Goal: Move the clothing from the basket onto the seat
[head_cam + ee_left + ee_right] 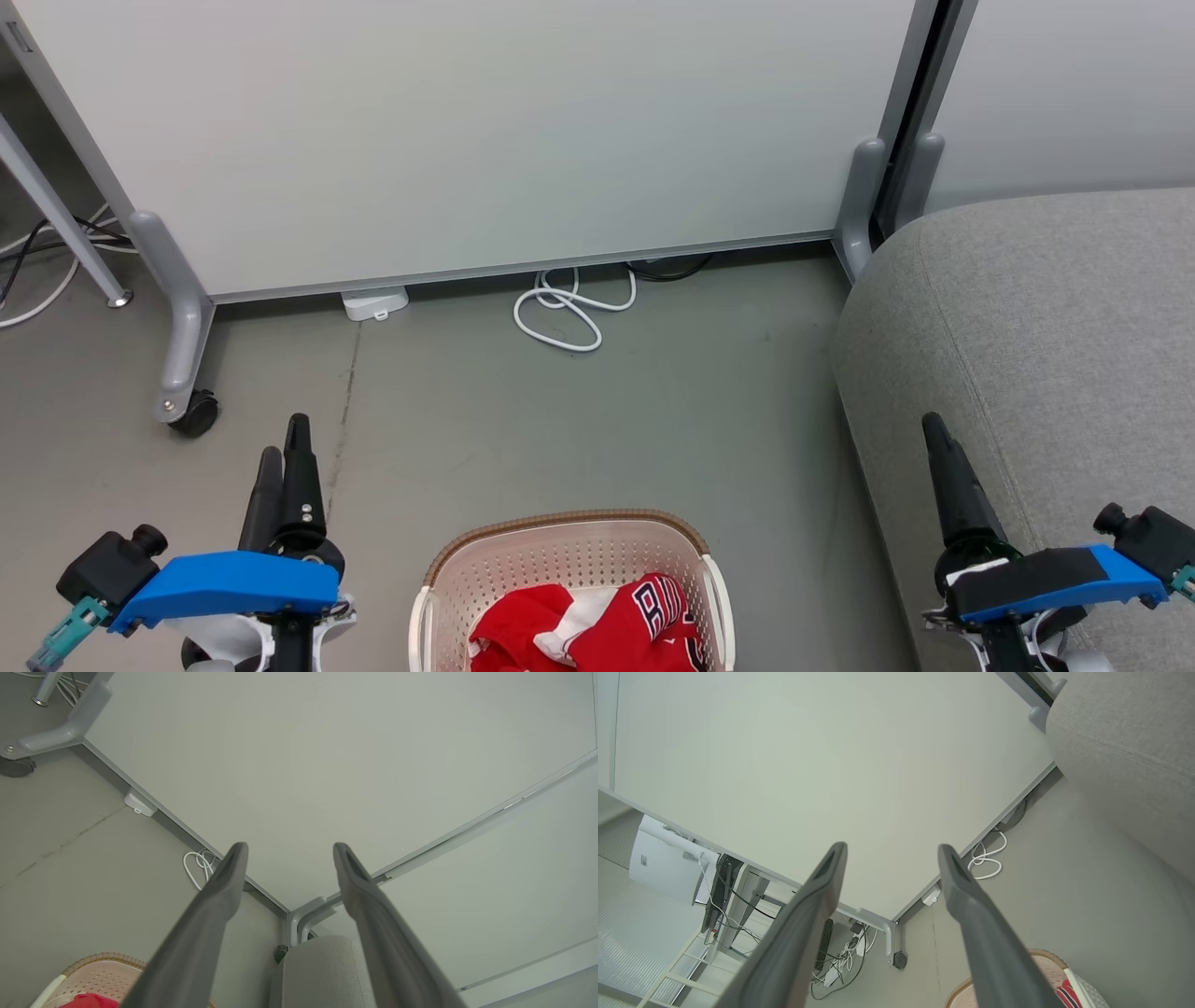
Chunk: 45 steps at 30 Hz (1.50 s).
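The basket (569, 553), cream with a brown rim, stands on the floor at the bottom middle of the head view. Inside it lies the red clothing (597, 627), showing a white stripe and dark letters. To the right rises the grey seat (1036, 327). My left gripper (285, 441) hangs left of the basket, and my right gripper (938, 443) is in front of the seat's edge. In the left wrist view the left gripper (289, 847) is open and holds nothing, with the basket (100, 970) low at the left. The right gripper (892, 848) is open and holds nothing too, to the right of the basket (1043, 959).
A white partition panel (467, 140) on castor feet (196, 411) closes off the back. A coiled white cable (565, 313) and a small white adapter (373, 303) lie at its base. A slanted table leg (56, 224) with cables stands far left. Bare grey floor surrounds the basket.
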{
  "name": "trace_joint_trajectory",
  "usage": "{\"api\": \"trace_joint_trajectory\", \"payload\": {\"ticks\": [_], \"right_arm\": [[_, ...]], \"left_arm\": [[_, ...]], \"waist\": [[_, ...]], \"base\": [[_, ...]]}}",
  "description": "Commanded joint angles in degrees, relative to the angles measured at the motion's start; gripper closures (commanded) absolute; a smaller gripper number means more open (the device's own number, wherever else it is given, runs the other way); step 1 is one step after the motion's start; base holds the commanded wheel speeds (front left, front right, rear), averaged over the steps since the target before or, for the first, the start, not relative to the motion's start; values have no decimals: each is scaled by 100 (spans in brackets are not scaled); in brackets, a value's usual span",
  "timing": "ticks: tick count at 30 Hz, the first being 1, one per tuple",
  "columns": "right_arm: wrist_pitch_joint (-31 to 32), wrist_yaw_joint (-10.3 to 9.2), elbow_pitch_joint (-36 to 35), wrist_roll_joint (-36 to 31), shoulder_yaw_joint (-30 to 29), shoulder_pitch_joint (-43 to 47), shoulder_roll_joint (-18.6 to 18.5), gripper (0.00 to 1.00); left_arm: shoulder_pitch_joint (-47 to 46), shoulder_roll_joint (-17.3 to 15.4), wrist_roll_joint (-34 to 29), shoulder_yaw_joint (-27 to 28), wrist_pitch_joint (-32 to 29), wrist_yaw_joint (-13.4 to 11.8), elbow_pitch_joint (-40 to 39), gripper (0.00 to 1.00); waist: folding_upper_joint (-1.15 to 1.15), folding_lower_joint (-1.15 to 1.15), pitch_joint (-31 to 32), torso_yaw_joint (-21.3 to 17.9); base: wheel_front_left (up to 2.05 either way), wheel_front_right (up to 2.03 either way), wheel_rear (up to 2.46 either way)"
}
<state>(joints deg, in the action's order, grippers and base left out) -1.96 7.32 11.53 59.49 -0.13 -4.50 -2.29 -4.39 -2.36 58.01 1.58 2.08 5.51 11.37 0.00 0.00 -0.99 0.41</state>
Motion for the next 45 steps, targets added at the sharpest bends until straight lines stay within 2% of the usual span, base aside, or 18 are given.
{"api": "trace_joint_trajectory", "payload": {"ticks": [1, 8, 20, 45], "right_arm": [[-85, 13, -72, -322, 53, -183, -37, 0], [-224, 14, 38, -1002, 139, -220, -42, 0], [-424, 16, 111, -1844, 273, -252, -48, 0], [-808, 18, 78, -3343, 536, -345, -61, 0]], "left_arm": [[-176, -46, -374, -75, 77, -29, -84, 0], [-208, -53, -1098, -221, 216, -92, -19, 0], [-264, -85, -1987, -421, 416, -161, 77, 0], [-382, -149, -3573, -748, 797, -288, 100, 0]], "waist": [[0, 0, 2, 5], [0, 0, 4, 13], [0, 0, 2, 32], [0, 0, -58, 72]], "base": [[0, 0, 0], [0, 0, 0], [0, 0, 0], [0, 0, 0]]}}
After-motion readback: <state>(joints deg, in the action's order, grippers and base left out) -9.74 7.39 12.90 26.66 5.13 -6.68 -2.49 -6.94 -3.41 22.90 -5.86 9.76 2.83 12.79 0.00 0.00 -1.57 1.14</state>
